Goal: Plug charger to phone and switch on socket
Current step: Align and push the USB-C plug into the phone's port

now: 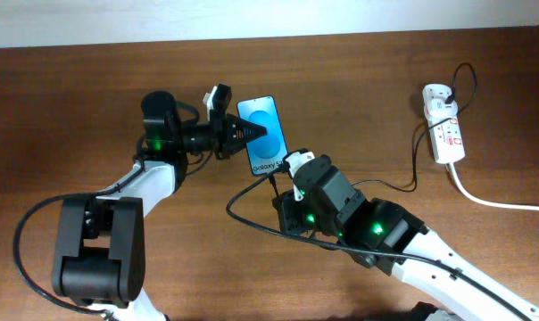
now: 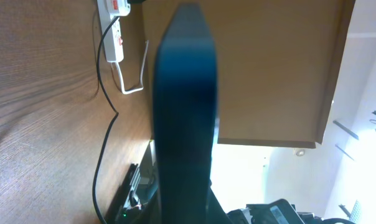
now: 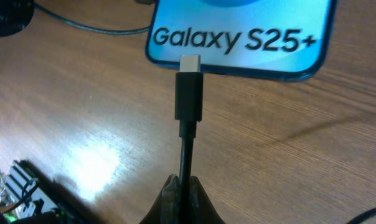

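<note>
Overhead: left hand point(image 1: 247, 132) is clamped on the phone point(image 1: 271, 152) mid-worktop toward the far edge, with its long axis running far-to-near and its port end facing the nearer right hand point(image 1: 278, 174); the socket point(image 1: 443, 125) sits well apart by the far right corner. Left wrist: phone seen edge-on, the fingers hidden. Right wrist: right hand is pinched tight on the charger point(image 3: 189, 99), its bare metal tip in line with the phone's bottom edge, not seated; contact unclear.

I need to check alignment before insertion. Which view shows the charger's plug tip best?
Right wrist: the charger's plug tip is large and sharp, right at the phone's bottom edge. Overhead, the plug is too small to make out. Left wrist shows the phone only edge-on, and the socket and its cables.
</note>
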`<state>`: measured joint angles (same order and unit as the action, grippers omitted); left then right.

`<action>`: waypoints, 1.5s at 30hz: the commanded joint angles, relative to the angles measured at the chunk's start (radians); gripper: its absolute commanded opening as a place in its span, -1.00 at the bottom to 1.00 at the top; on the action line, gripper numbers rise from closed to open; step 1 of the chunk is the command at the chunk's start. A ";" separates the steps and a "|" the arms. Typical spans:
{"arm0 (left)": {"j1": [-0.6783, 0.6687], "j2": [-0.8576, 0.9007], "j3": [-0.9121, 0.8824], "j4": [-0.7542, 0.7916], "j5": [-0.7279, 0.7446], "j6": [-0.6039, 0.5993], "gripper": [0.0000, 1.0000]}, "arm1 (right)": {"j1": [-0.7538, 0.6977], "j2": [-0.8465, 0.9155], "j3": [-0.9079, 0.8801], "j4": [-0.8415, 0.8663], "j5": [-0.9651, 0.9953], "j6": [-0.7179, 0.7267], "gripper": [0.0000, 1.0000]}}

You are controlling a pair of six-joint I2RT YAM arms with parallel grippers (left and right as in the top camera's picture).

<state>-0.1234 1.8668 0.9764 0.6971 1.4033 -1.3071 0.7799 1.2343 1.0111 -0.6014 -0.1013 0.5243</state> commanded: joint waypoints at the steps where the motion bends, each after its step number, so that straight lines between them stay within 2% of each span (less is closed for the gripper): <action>1: 0.003 -0.008 0.025 0.010 0.024 -0.010 -1.00 | 0.005 0.002 -0.003 -0.020 0.035 0.088 -0.92; 10: 0.010 -0.008 0.025 0.010 0.006 -0.069 -1.00 | 0.005 0.002 -0.003 -0.045 0.004 0.121 -0.92; 30: 0.007 -0.008 0.025 0.009 -0.038 -0.058 -1.00 | 0.005 0.003 -0.003 -0.022 0.004 0.120 -0.91; 38: 0.005 -0.008 0.025 0.009 -0.038 -0.107 -1.00 | 0.005 0.003 -0.003 -0.023 0.004 0.120 -0.92; 43: -0.010 -0.008 0.025 0.009 -0.030 -0.104 -1.00 | 0.005 0.003 -0.003 -0.022 0.006 0.120 -0.92; 45: -0.010 -0.008 0.025 0.009 -0.024 -0.067 -1.00 | 0.005 0.003 -0.003 -0.022 0.009 0.116 -0.92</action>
<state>-0.1272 1.8668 0.9764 0.6971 1.3613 -1.4040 0.7799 1.2343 1.0111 -0.6270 -0.0875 0.6464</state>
